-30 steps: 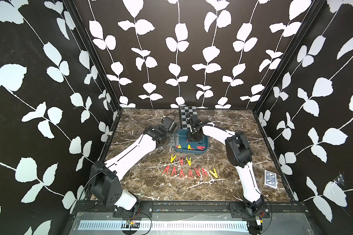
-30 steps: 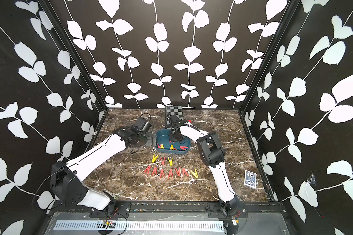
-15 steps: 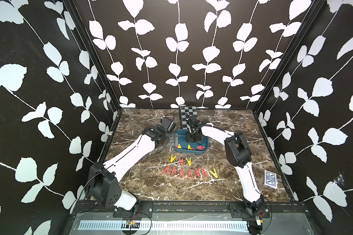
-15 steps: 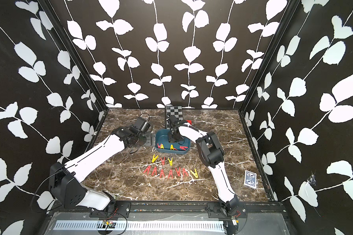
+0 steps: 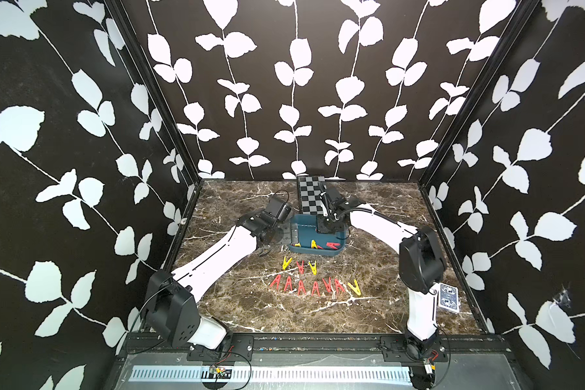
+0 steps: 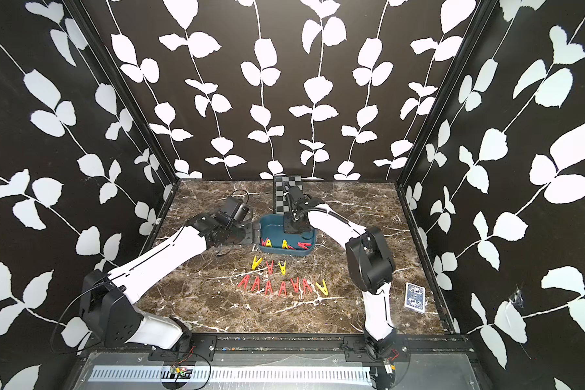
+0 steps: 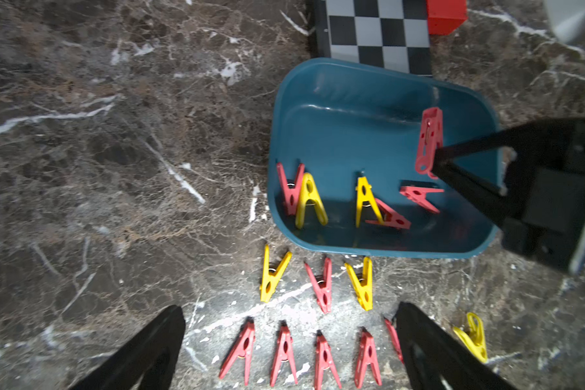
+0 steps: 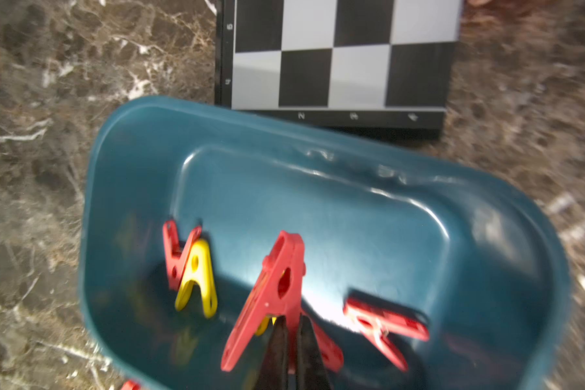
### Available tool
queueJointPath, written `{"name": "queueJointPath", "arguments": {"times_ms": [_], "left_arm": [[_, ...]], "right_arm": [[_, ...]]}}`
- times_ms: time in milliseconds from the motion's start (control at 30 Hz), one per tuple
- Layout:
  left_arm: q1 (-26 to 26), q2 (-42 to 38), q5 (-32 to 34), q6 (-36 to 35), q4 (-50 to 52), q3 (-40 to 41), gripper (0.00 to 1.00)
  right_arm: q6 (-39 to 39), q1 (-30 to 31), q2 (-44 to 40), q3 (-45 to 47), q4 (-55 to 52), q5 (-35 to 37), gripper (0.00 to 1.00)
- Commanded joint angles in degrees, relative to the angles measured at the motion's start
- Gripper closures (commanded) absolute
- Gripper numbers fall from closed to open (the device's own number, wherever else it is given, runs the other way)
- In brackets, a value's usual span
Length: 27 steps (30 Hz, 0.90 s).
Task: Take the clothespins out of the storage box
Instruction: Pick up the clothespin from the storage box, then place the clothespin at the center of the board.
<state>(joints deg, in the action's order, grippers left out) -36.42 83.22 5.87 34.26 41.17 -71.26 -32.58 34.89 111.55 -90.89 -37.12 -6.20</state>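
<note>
Though just behind storage box (image 5: pixel 303 227), checkered board (image 5: pixel 309 196); card deck (image 5: pixel 449 297) apart.

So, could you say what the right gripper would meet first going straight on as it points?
Holding a red clothespin, the right gripper points into the storage box; probably the crossed yellow-red pair beneath comes first, depth unclear.

storage box (image 8: pixel 318 202): glossy teal plastic | clothespins (image 7: pixel 323 297): smooth red, yellow plastic | worktop (image 7: pixel 115 169): polished veined marble look | checkered board (image 8: pixel 335 50): satin sheen
</note>
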Motion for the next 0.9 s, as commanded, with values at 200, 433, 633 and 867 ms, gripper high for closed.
{"name": "queueJointPath", "arguments": {"times_ms": [200, 433, 633, 867], "left_arm": [[0.4, -0.1, -5.4, -0.8, -4.4, 1.1, 0.01], [0.4, 0.9, -6.2, -0.5, -4.9, 1.0, 0.01], [0.3, 0.2, -6.4, -0.1, -4.8, 1.8, 0.01], [0.4, -1.6, -5.8, 0.5, -4.3, 3.4, 0.01]], "right_arm": [[-2.1, 3.6, -10.1, 10.6, -1.9, 2.3, 1.0], [-3.0, 7.3, -14.0, 18.6, -2.6, 3.9, 1.0], [-4.0, 9.0, -12.4, 22.4, -1.1, 3.1, 1.0], [-5.0, 9.9, -8.1, 22.7, 0.5, 2.1, 1.0]]}}
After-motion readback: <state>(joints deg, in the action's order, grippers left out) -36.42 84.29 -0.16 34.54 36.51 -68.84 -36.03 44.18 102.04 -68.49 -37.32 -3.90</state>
